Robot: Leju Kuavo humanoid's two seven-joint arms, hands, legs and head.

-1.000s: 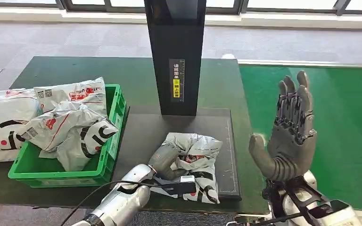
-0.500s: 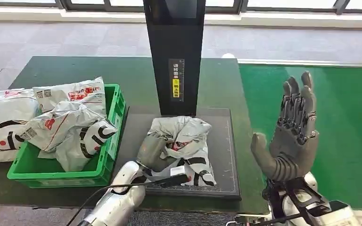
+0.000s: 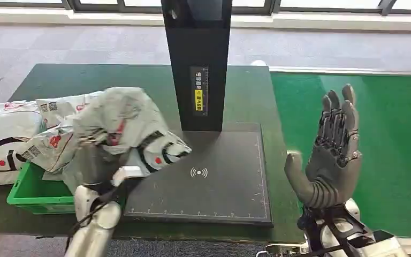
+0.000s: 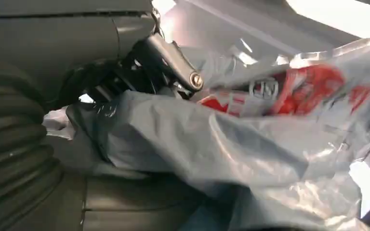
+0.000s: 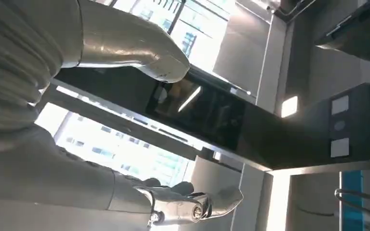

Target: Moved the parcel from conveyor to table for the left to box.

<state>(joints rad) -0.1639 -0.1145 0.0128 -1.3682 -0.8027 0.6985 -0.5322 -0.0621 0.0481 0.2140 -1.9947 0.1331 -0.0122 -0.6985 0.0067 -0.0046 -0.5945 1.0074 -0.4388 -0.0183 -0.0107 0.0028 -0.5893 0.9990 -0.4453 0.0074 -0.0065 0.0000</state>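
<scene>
left hand point(image 3: 93, 171) grips the grey parcel point(image 3: 126, 126) from below, bag lifted off the surface and hanging over the near right corner of the green crate point(image 3: 35, 195) and the left edge of the black scan pad point(image 3: 219, 187). parcel is crumpled plastic, red and black print showing; its lower right flap overlaps the pad's left margin, cannot tell if it touches. left wrist view: parcel point(image 4: 250, 144) bunched tight against the hand point(image 4: 139, 72), red print on the upper fold, dark fingers mostly buried in the plastic. crate sits on the dark green tabletop point(image 3: 85, 77), left of the pad, with more grey bags point(image 3: 48, 139) piled in it; another large bag point(image 3: 2, 139) lies outside the crate at the far left. black scanner post point(image 3: 199, 64) stands upright at the pad's far edge, yellow label on its face. right hand point(image 3: 332, 155) is raised upright with palm facing forward, fingers straight and apart, holding nothing, over the boundary between the tabletop and the bright green conveyor point(image 3: 385, 134). right wrist view looks up at windows, thumb point(image 5: 139, 50) and one finger point(image 5: 192, 204) visible, spread.
</scene>
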